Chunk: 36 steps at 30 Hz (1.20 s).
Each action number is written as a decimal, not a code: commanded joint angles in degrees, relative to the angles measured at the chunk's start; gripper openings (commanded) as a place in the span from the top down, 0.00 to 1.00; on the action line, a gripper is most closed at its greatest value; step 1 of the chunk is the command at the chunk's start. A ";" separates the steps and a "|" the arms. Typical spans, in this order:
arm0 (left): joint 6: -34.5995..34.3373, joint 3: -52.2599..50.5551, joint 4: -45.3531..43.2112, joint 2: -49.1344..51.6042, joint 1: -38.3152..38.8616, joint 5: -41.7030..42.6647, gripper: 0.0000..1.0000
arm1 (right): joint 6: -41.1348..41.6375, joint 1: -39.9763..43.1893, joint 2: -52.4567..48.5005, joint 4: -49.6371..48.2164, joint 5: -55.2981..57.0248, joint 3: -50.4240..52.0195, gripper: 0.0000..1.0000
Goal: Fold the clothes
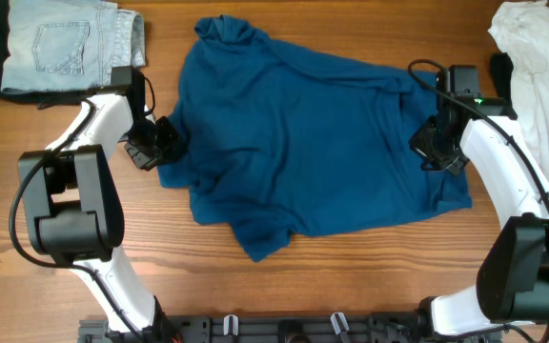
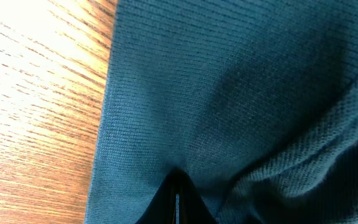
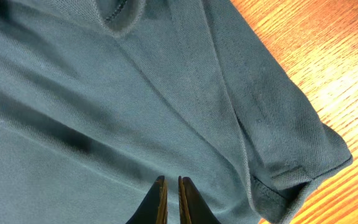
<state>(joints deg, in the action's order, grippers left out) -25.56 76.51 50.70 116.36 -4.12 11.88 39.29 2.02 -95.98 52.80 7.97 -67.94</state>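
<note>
Deep-blue top (image 1: 303,143) lies rumpled across the middle of the wooden table (image 1: 351,295), not yet folded; lower left flap bunched, outline uneven; pale denim piece (image 1: 60,43) at the far left corner and white garment (image 1: 541,76) at the far right, both apart from the top.

Left gripper (image 1: 160,141) sits at the top's left edge; in the left wrist view the jaws are fully closed and creases run into the tips, so it looks pinched on the cloth edge. Right gripper (image 3: 169,186) is over the top's right side; jaws all but closed, only a sliver between them; cloth under it lies flat, nothing visibly caught; a hemmed sleeve end (image 3: 291,183) lies just beside it toward the bare wood.

Step in hand, as a guess: pulling the top's left edge straight with the left gripper while the right waits.

To do it well: keep the right gripper clear of the cloth; take one layer only if the aim is to spread; keep light tension on the left edge; avoid dragging the bunched flap further; keep away from the white garment.
</note>
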 commanded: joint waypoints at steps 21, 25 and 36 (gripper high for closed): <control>2.71 -0.52 -11.52 6.23 -16.41 -7.15 0.96 | -1.86 -0.24 0.31 -0.02 -0.55 -0.31 0.91; 4.66 -0.46 -13.35 6.23 -20.81 -5.60 0.96 | -1.86 -0.24 0.31 0.11 -0.55 -0.31 0.91; 7.85 8.04 -5.77 -0.96 -20.31 1.22 0.96 | -2.32 -0.24 0.31 -0.17 -1.03 -0.31 0.90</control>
<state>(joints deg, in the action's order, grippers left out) -19.94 81.60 43.31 119.37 -26.79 11.90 37.80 2.02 -95.98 52.75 7.84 -67.94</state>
